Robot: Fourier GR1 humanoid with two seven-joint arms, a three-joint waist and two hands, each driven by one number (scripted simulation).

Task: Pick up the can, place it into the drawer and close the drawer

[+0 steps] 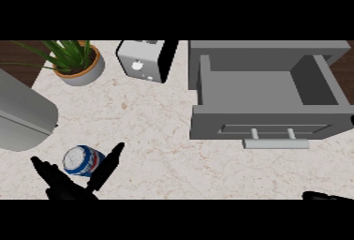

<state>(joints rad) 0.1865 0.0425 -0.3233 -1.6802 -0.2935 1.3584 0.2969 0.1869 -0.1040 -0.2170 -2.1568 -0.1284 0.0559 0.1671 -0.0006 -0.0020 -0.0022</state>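
The can [83, 161] stands on the counter's [159, 122] near-left, between the spread thumb and fingers of the open left hand [68, 183], not yet gripped, well left of the open drawer [266, 89].

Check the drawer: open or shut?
Open. The drawer is pulled out from its cabinet, its grey inside bare, handle toward the robot.

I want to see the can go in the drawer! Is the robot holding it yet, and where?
Not yet. The left hand is open, its straight fingers on either side of the can without closing round it. Nothing is held.
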